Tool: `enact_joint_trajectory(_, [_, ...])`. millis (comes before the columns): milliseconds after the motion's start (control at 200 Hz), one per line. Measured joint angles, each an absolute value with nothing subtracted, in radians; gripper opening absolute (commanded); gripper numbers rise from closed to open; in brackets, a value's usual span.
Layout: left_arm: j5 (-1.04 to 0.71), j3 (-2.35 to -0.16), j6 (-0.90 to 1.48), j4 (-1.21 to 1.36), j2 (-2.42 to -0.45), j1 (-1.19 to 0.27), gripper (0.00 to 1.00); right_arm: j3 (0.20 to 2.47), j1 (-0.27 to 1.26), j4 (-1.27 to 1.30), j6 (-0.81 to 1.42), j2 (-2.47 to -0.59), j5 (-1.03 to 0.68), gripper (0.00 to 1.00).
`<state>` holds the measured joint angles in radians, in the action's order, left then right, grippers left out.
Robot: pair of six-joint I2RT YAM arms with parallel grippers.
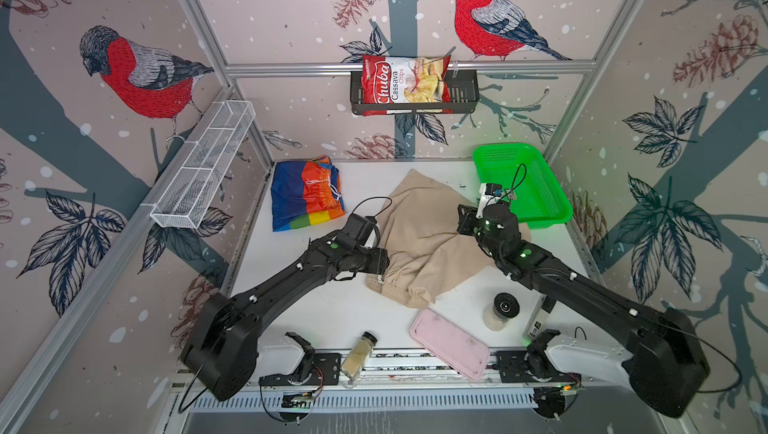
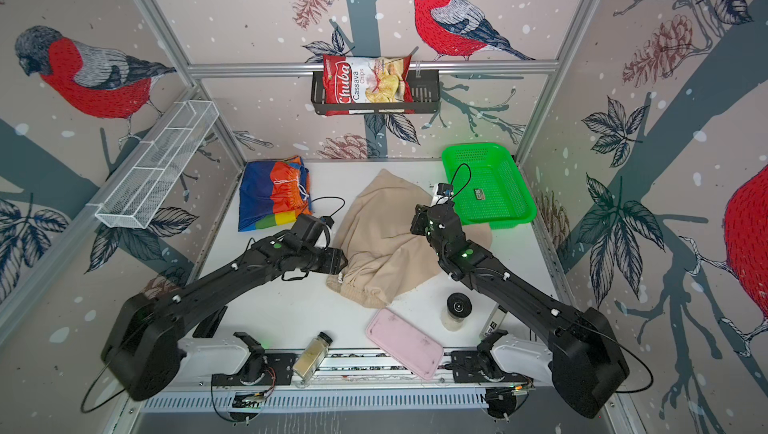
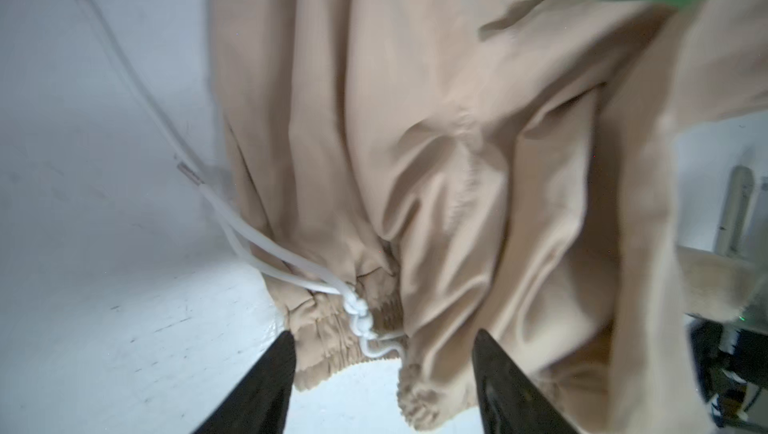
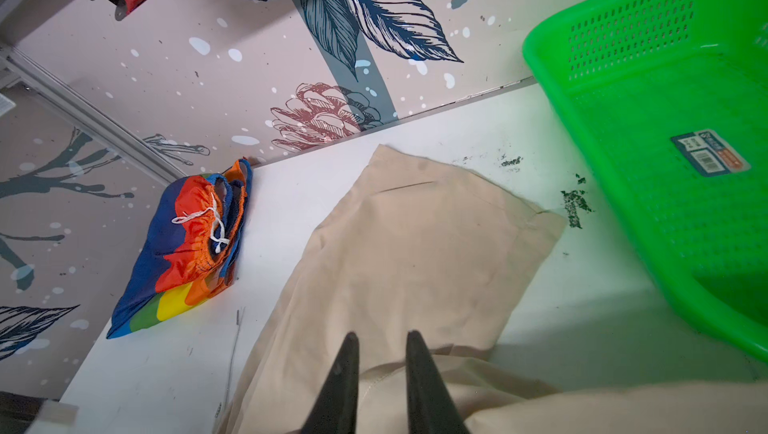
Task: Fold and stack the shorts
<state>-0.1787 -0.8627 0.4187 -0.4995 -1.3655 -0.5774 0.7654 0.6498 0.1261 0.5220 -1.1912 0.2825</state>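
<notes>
The beige shorts [image 1: 419, 224] [image 2: 382, 228] lie rumpled in the middle of the white table, with the gathered waist toward the front. My left gripper [image 3: 384, 340] is open just off that waistband [image 3: 328, 340]. Its white drawstring knot [image 3: 357, 311] sits between the spread fingers, and nothing is held. My right gripper [image 4: 382, 334] hovers over the beige shorts [image 4: 415, 244] near their right side. Its fingers stand a narrow gap apart, and a fold edge of the cloth lies under them. The rainbow shorts [image 1: 305, 192] [image 2: 274, 195] [image 4: 187, 249] lie folded at the back left.
A green mesh basket [image 1: 498, 149] [image 4: 540, 57] stands at the back right, close to my right wrist. Along the front lie a pink tray [image 1: 451, 342], a black-lidded jar [image 1: 503, 309] and a spice bottle [image 1: 358, 355]. A white wire rack [image 1: 203, 165] hangs on the left wall.
</notes>
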Motion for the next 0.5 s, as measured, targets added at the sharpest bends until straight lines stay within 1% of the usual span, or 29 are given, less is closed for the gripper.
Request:
enact_joint_trajectory(115, [-0.142,-0.887,0.423,-0.506,-1.478,-0.558,0.61,0.762,0.656,0.126,0.518,-1.196,0.295,0.23])
enact_joint_trajectory(170, [-0.129,-0.887,0.433,-0.508,-1.52,-0.547,0.61,0.745,0.656,0.126,0.518,-1.184,0.307,0.25])
enact_joint_trajectory(280, [-0.103,-0.891,0.443,-0.512,-1.583,-0.539,0.68,0.714,0.651,0.124,0.518,-1.15,0.329,0.3])
enact_joint_trajectory(310, [-0.101,-0.893,0.447,-0.512,-1.595,-0.539,0.67,0.709,0.647,0.124,0.518,-1.143,0.332,0.3])
enact_joint_trajectory(335, [-0.101,-0.894,0.447,-0.512,-1.602,-0.539,0.65,0.706,0.645,0.125,0.518,-1.139,0.334,0.3])
enact_joint_trajectory(350, [-0.1,-0.895,0.447,-0.511,-1.607,-0.539,0.63,0.704,0.643,0.125,0.518,-1.137,0.336,0.3])
enact_joint_trajectory(390, [-0.098,-0.895,0.448,-0.505,-1.619,-0.539,0.52,0.704,0.636,0.125,0.518,-1.137,0.339,0.3])
enact_joint_trajectory(410, [-0.096,-0.895,0.449,-0.503,-1.623,-0.538,0.42,0.704,0.633,0.125,0.518,-1.138,0.339,0.3])
enact_joint_trajectory(440, [-0.092,-0.892,0.451,-0.493,-1.627,-0.538,0.26,0.704,0.629,0.125,0.518,-1.14,0.339,0.3])
enact_joint_trajectory(445, [-0.093,-0.891,0.453,-0.489,-1.627,-0.538,0.24,0.704,0.628,0.125,0.518,-1.14,0.339,0.3])
enact_joint_trajectory(465, [-0.095,-0.889,0.456,-0.482,-1.63,-0.538,0.11,0.705,0.625,0.125,0.518,-1.142,0.339,0.3])
enact_joint_trajectory(485, [-0.097,-0.888,0.456,-0.473,-1.634,-0.537,0.0,0.705,0.623,0.126,0.518,-1.144,0.339,0.3])
enact_joint_trajectory(500, [-0.1,-0.888,0.458,-0.465,-1.638,-0.536,0.0,0.706,0.62,0.126,0.518,-1.147,0.339,0.3])
